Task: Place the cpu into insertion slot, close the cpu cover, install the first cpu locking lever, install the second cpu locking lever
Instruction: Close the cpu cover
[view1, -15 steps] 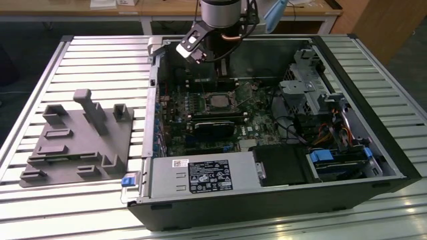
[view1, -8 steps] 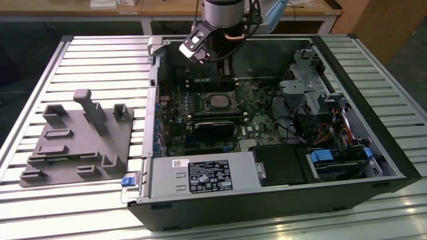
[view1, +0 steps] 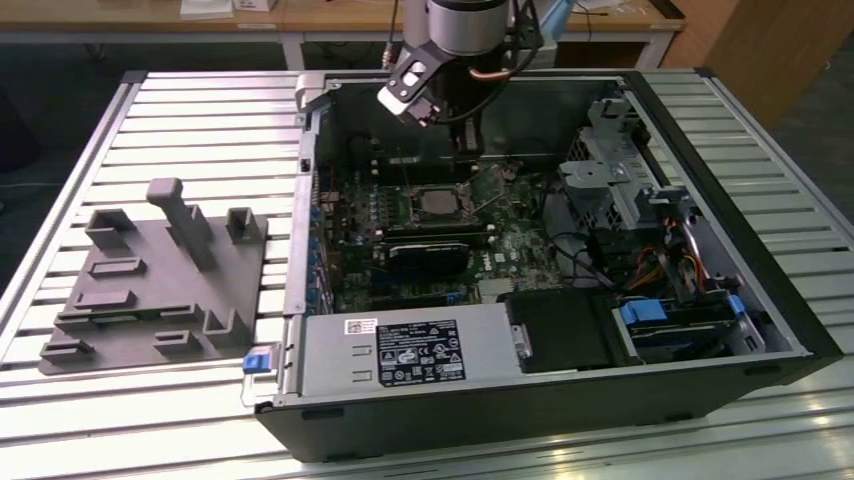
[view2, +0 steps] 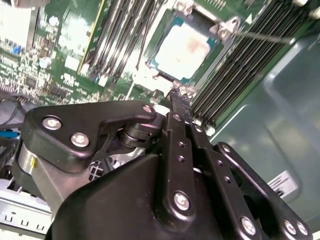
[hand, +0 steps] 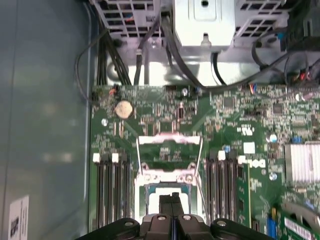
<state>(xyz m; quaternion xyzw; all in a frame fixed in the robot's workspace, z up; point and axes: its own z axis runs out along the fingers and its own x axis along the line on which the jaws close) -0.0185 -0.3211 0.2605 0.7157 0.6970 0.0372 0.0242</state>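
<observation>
Nearest us, the power supply (view1: 400, 352). Off to the exterior view's left, a grey fixture (view1: 154, 285) sits on the table (view1: 200, 120). Mid-board, the cpu (view2: 184, 47) lies in its socket, and the cpu cover (hand: 170, 150) stands open on the right side, likely to let the chip in. Gripper (view2: 178, 96) hangs at the socket's edge, fingers pinched together, carrying nothing.

the claw (view1: 465, 172) hangs inside the open computer case (view1: 534, 420), close to the cpu (view1: 441, 203) on the motherboard (view1: 527, 262).
</observation>
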